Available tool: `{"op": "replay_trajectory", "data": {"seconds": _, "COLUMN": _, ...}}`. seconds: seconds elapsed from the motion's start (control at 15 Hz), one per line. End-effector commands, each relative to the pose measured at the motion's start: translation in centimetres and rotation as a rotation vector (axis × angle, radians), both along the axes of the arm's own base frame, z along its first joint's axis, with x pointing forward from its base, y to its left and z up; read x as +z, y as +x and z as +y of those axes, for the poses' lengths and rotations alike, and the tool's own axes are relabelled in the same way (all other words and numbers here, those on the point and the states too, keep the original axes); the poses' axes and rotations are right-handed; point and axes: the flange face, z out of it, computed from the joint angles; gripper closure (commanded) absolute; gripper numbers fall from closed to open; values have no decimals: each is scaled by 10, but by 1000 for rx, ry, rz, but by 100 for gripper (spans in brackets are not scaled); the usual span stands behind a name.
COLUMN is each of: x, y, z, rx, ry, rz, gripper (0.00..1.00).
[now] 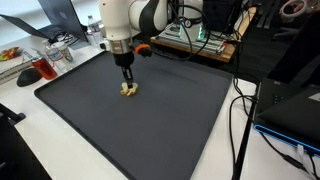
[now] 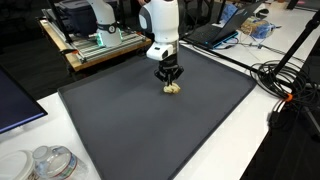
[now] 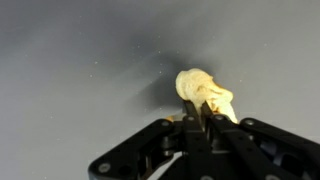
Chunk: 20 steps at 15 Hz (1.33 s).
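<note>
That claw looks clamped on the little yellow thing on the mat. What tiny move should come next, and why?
Probably a short, slow lift straight up. The gripper is shut on the pale yellow lump, which rests on the dark grey mat. Only its edge seems pinched in the wrist view, so a gentle rise would test the grip.

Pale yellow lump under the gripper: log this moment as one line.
gripper: shut on pale yellow lump | lump: on dark mat | arm: pointing straight down
</note>
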Motion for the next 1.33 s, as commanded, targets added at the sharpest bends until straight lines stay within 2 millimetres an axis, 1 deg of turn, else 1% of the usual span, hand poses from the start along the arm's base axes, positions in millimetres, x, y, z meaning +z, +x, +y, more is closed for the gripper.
{"op": "replay_trajectory", "data": {"seconds": 0.0, "x": 13, "y": 2, "z": 6, "rx": 37, "ry": -17, "rz": 24, "gripper": 98}}
{"op": "replay_trajectory", "data": {"seconds": 0.4, "x": 14, "y": 3, "z": 14, "rx": 97, "ry": -8, "rz": 40, "gripper": 98}}
{"op": "replay_trajectory", "data": {"seconds": 0.47, "x": 15, "y": 3, "z": 16, "rx": 128, "ry": -13, "rz": 34, "gripper": 98}}
{"op": "replay_trajectory", "data": {"seconds": 0.67, "x": 22, "y": 0, "z": 18, "rx": 290, "ry": -24, "rz": 8, "gripper": 98}}
{"op": "replay_trajectory", "data": {"seconds": 0.87, "x": 29, "y": -2, "z": 10, "rx": 425, "ry": -42, "rz": 4, "gripper": 98}}
{"op": "replay_trajectory", "data": {"seconds": 1.0, "x": 30, "y": -2, "z": 6, "rx": 488, "ry": -45, "rz": 12, "gripper": 98}}
{"op": "replay_trajectory", "data": {"seconds": 1.13, "x": 28, "y": 0, "z": 3, "rx": 539, "ry": -49, "rz": 28, "gripper": 98}}
{"op": "replay_trajectory", "data": {"seconds": 1.27, "x": 22, "y": 1, "z": 2, "rx": 578, "ry": -45, "rz": 49, "gripper": 98}}
